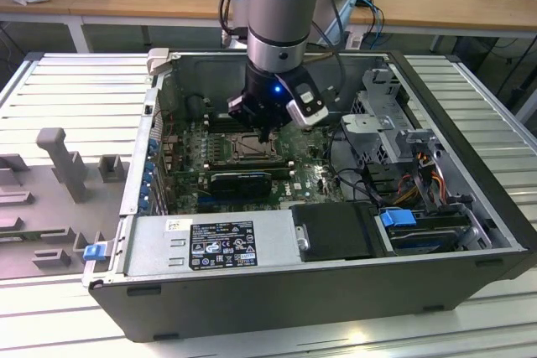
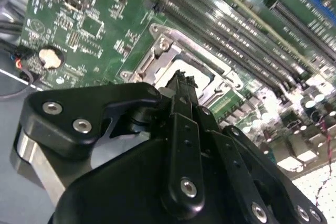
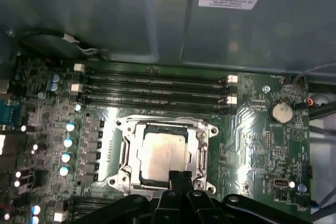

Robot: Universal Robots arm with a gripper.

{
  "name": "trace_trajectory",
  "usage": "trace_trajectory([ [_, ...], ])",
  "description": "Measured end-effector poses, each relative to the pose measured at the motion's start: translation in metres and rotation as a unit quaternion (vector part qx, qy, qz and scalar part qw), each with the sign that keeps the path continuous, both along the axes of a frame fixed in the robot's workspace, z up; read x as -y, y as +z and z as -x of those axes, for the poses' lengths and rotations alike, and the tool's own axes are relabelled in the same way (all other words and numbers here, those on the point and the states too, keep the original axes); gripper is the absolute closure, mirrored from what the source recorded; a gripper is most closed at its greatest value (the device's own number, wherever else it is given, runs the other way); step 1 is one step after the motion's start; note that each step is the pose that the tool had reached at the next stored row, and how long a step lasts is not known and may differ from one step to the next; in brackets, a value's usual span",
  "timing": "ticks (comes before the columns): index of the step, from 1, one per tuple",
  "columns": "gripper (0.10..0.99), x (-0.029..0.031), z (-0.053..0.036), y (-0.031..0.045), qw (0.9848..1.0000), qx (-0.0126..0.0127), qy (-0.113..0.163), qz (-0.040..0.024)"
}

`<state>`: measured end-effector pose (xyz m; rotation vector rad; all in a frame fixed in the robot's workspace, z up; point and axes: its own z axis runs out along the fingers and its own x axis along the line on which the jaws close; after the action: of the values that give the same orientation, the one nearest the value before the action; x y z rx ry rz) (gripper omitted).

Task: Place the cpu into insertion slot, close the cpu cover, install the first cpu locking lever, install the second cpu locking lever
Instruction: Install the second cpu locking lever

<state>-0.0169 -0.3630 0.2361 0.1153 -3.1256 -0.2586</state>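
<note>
The cpu (image 3: 164,153) lies flat in the insertion slot (image 1: 246,150) on the green motherboard, its pale metal face up. The silvery cpu cover (image 3: 132,150) lies down around it, and the chip shows through the cut-out. In the second wrist view the cpu (image 2: 170,77) and the cpu cover (image 2: 157,51) sit just beyond the black fingertips. My gripper (image 3: 180,174) is shut with nothing between its fingers, its tip right over the socket's edge. In the exterior view the gripper (image 1: 265,133) hangs inside the open computer case just above the socket. I cannot make out how the locking levers stand.
Long memory slots (image 3: 157,90) run beside the socket, and a coin battery (image 3: 281,112) sits at the board's edge. A long black card (image 1: 242,180), the power supply (image 1: 210,245), a drive cage (image 1: 386,115) and cables crowd the case around the arm.
</note>
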Motion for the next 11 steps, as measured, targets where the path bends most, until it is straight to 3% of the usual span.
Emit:
trace_trajectory([
  [4,0.980,0.0078,0.0004,-0.0005,1.0000,-0.0009,0.003,0.0000],
  [8,0.980,0.0130,0.0004,-0.0022,0.9999,-0.0089,0.008,-0.0008],
  [11,0.980,0.0171,0.0027,-0.0035,0.9999,-0.0096,0.008,-0.0032],
])
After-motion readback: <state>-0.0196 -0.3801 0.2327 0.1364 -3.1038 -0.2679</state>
